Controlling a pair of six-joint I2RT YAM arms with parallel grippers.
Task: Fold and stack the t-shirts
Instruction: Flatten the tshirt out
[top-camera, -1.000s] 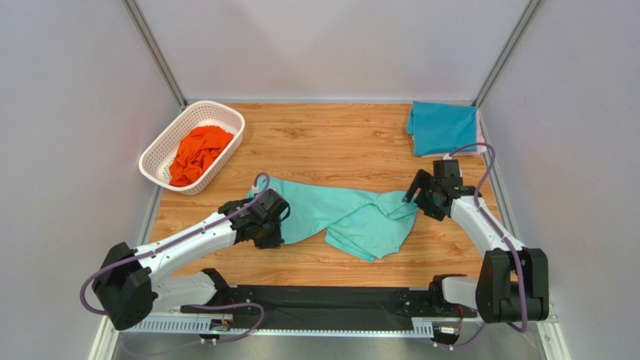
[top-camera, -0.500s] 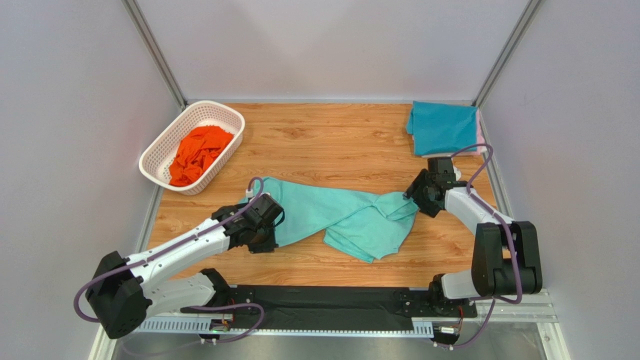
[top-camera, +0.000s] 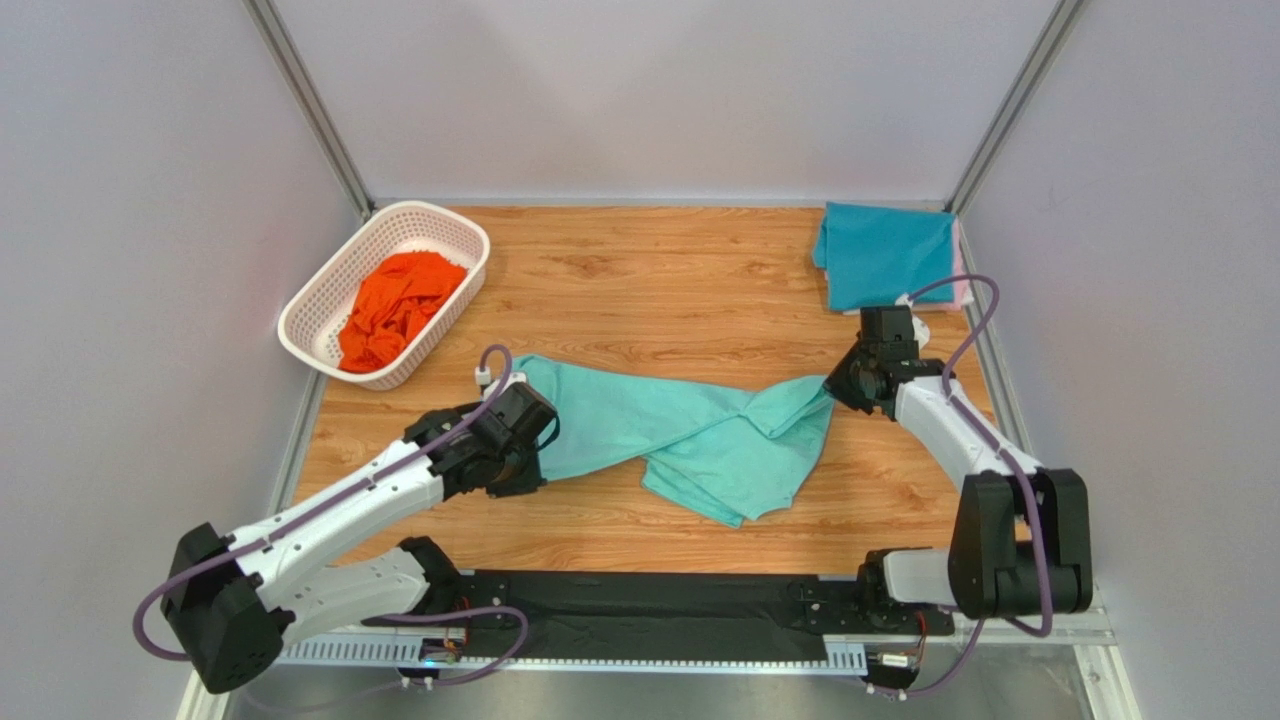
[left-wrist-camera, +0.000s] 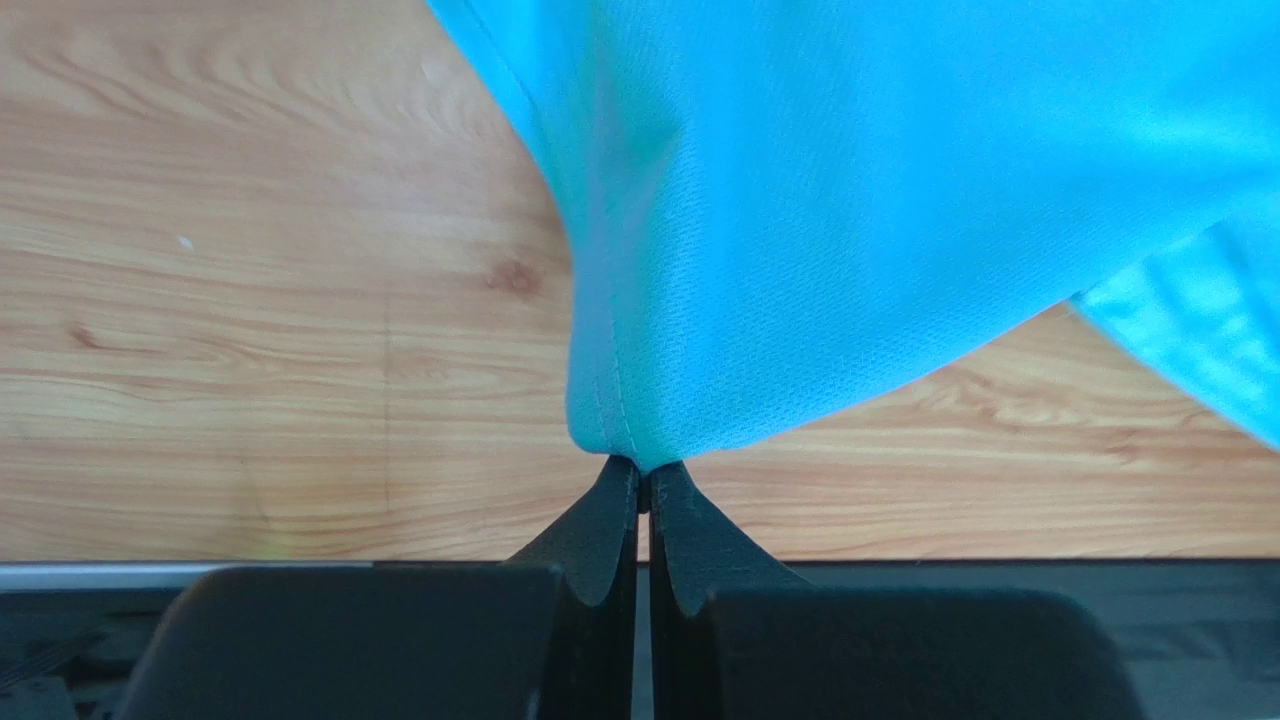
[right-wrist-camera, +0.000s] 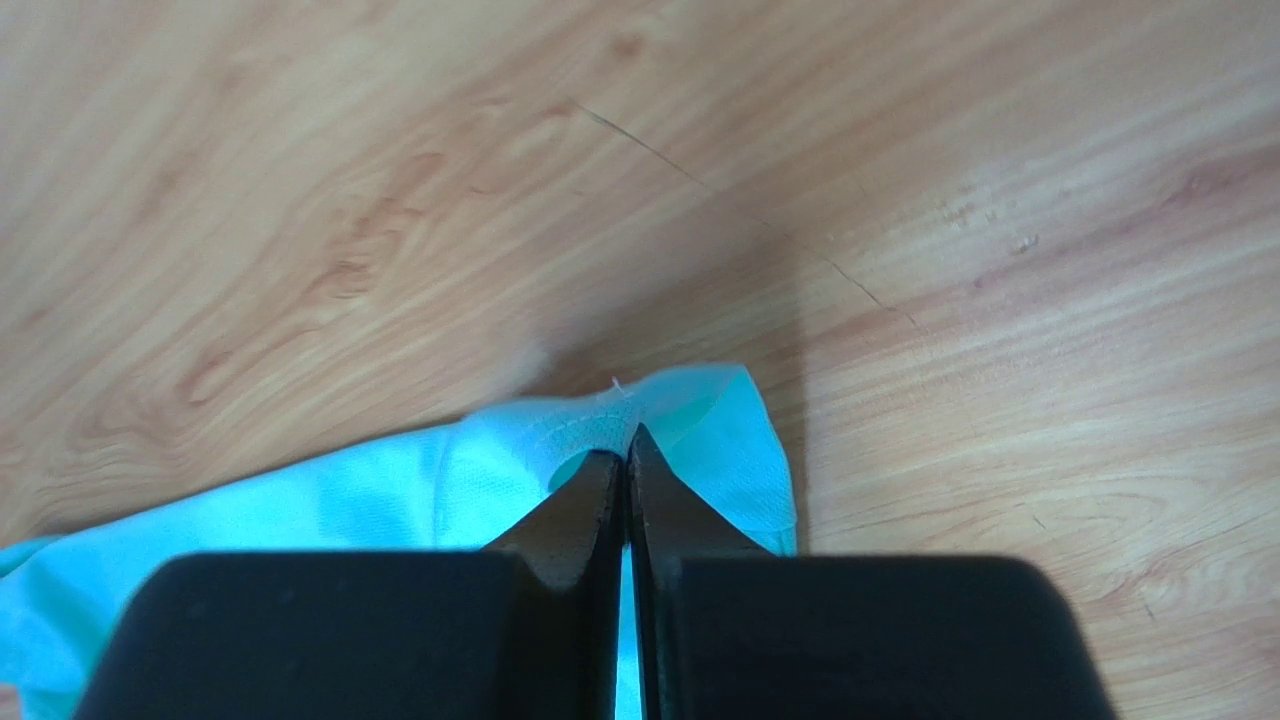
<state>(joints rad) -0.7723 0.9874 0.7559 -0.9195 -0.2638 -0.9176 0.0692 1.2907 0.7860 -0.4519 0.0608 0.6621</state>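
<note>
Mint-green t-shirt (top-camera: 706, 432) lies stretched across the worktop (top-camera: 661, 285) middle, nearer its front edge; left hand (left-wrist-camera: 643, 480) and right hand (right-wrist-camera: 625, 450) each pinch tight on opposite ends

arms (top-camera: 353, 503) white, black joints | cables (top-camera: 992, 305) purple — looped | hands (left-wrist-camera: 643, 477) black, tapered

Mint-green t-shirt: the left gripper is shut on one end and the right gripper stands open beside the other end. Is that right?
No: the right gripper is shut, pinching the other end of the mint-green t-shirt, as the right wrist view shows. The left gripper is shut on one end, as said.
</note>
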